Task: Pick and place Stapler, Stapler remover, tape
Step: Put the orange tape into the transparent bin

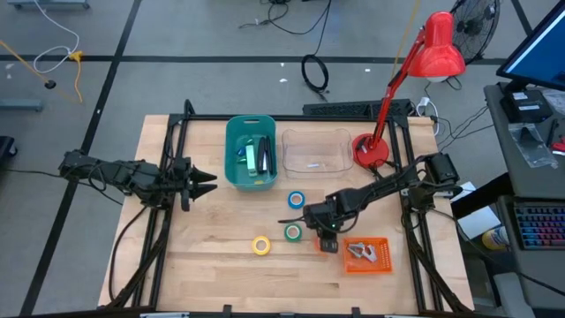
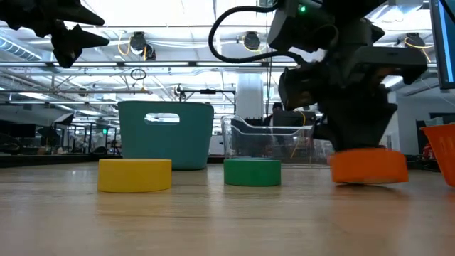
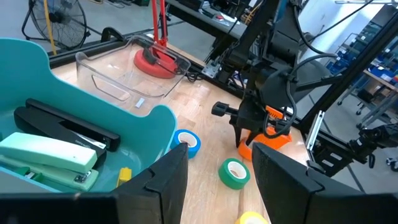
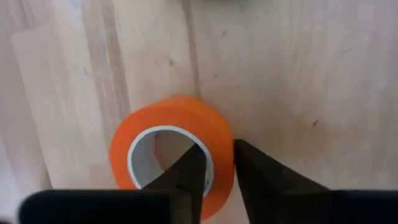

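1. Right gripper [image 4: 219, 165] down at the worktop [image 1: 203, 256] toward its right edge; fingers pinch the wall of the orange tape roll [image 4: 171, 146], one inside the ring, one outside.
2. Green tape roll [image 1: 292, 232], yellow tape roll [image 1: 261, 245] and blue tape roll [image 1: 296, 200] lie mid-worktop.
3. Left gripper [image 1: 210, 184] hovers beside the teal bin [image 1: 234, 146], part-open, holding nothing.
4. Staplers [image 3: 50, 155] lie in the teal bin.

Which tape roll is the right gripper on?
The orange roll: the right gripper pinches its wall, one finger inside the hole. Blue, green and yellow lie untouched.
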{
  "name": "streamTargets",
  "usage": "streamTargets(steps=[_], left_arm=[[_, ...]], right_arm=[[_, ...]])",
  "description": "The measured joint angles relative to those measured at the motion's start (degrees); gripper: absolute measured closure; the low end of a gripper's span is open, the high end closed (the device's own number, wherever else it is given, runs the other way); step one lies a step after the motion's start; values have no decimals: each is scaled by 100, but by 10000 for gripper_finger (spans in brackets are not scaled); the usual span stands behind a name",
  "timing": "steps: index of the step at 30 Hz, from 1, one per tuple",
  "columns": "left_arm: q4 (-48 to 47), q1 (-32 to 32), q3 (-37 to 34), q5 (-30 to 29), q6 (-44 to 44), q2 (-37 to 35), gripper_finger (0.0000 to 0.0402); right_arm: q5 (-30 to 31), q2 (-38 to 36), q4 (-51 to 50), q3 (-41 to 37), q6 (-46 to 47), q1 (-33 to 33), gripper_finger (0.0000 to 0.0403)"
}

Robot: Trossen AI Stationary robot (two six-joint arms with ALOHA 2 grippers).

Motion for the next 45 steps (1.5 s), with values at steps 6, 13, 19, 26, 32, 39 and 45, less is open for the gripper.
streamTargets(steps=[6, 13, 19, 26, 32, 39, 45], left_arm=[[0, -2, 0, -2, 12, 2, 222], [1, -1, 0, -2, 11, 2, 222], [-4, -2, 0, 0, 99, 2, 222], [10, -1, 0, 39, 301, -2, 222], [1, 0, 0, 24, 488, 2, 222], [70, 4, 0, -30, 594, 2, 222], [83, 4, 0, -262, 591, 0, 222]], right_arm=[[-289, 5, 124, 24, 104, -100, 371], [-314, -121, -125, 518, 100, -127, 371], [-602, -787, -233, 994, 97, -285, 371], [-103, -2016, 807, 953, 121, -789, 371], [1084, -2649, 2188, 835, -161, -1208, 371], [3112, -2804, 1818, 818, -845, -1767, 371], [3427, -2487, 1128, 807, -1319, -2693, 371]])
